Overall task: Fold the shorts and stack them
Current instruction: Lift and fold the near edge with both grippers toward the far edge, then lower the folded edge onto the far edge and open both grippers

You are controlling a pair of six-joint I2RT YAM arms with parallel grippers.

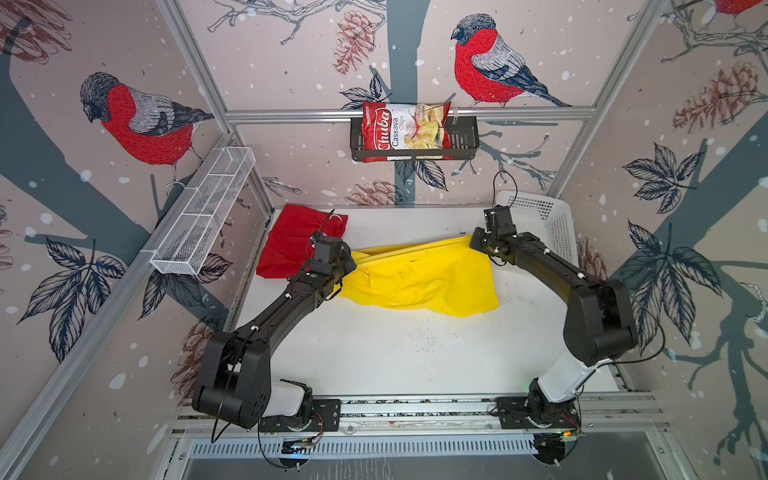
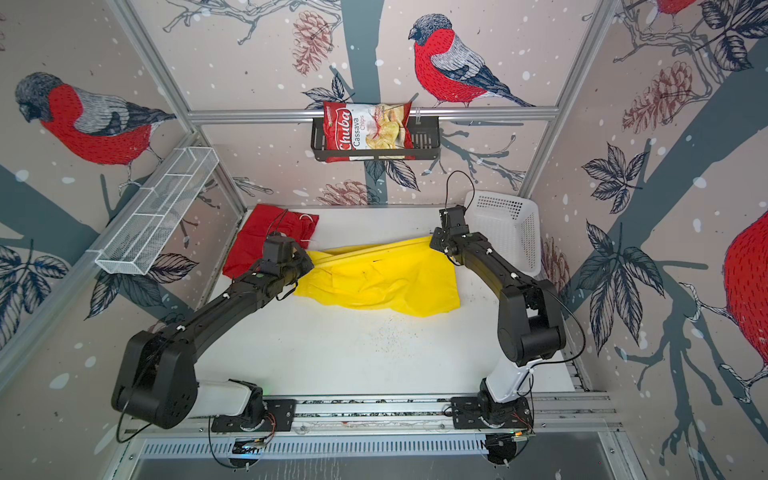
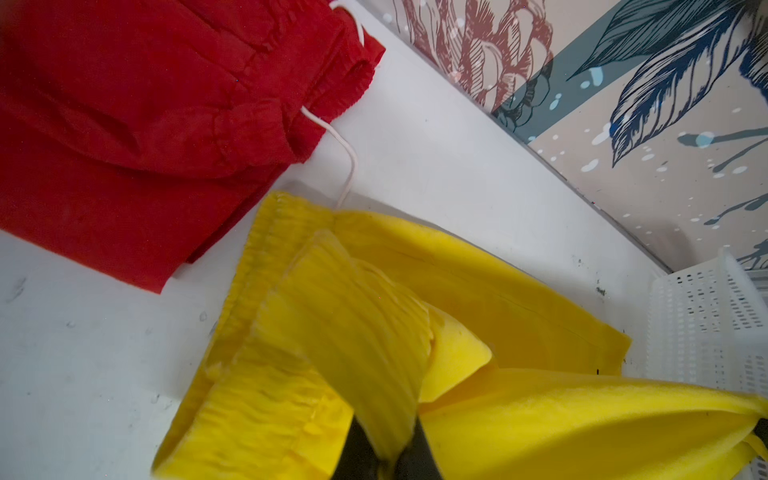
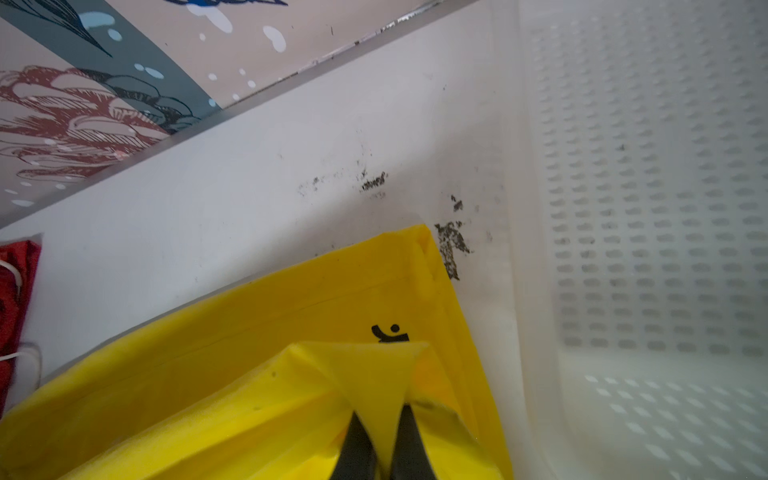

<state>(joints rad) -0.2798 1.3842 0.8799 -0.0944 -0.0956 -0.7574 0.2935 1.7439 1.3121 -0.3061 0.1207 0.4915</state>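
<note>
Red shorts (image 1: pixel 291 245) at the table's (image 1: pixel 374 357) far-left corner, apparently folded. Yellow shorts (image 1: pixel 424 282) mid-table near the far edge, half folded. Left claw (image 3: pixel 384 455) pinched tight on their waistband, right claw (image 4: pixel 384 453) on the opposite corner. Remaining: finish fold, stack.

basket (image 1: pixel 555 232) at right, front table (image 1: pixel 374 357) bare

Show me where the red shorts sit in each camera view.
In a top view: red shorts at the far left corner of the table.
In a top view: same far left corner.
Left wrist: large, just past the waistband of the yellow shorts.
Right wrist: a red sliver at the frame edge.
Shared landmark: the yellow shorts, in all four.
</note>
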